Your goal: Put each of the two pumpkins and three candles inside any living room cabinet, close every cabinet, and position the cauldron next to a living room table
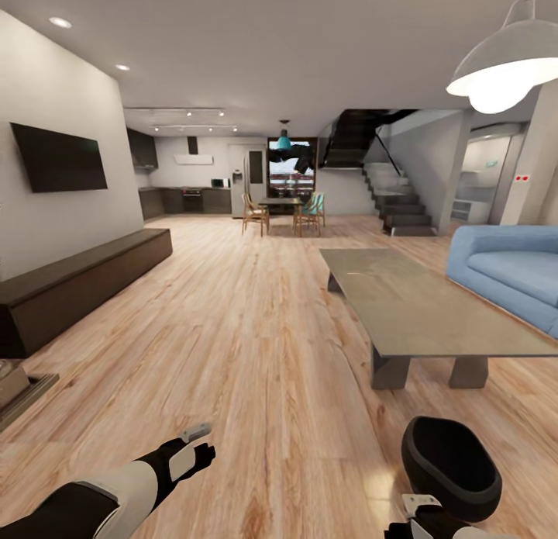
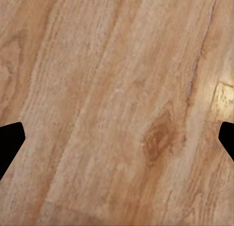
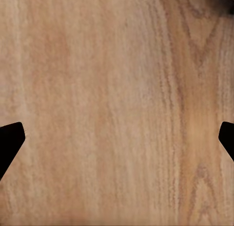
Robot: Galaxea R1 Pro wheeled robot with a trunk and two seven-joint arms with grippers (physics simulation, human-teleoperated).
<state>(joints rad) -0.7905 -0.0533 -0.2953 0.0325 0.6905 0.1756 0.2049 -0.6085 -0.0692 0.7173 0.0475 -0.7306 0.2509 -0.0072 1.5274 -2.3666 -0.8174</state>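
The glossy black cauldron (image 1: 451,465) stands on the wooden floor at the lower right, a short way in front of the near end of the long grey-beige table (image 1: 422,306). My right gripper (image 1: 415,516) sits just before the cauldron; in the right wrist view it (image 3: 117,143) is open over bare floor. My left gripper (image 1: 194,450) hovers low over the floor at the lower left, and its wrist view shows it (image 2: 117,143) open and empty. The long dark cabinet (image 1: 85,279) runs along the left wall with its fronts shut. The pumpkins and candles are out of view.
A blue sofa (image 1: 511,271) stands right of the table. A low dark ledge (image 1: 23,392) juts in at the left edge. Far back are dining chairs (image 1: 283,209), stairs (image 1: 399,202) and a kitchen. Wide wooden floor lies between cabinet and table.
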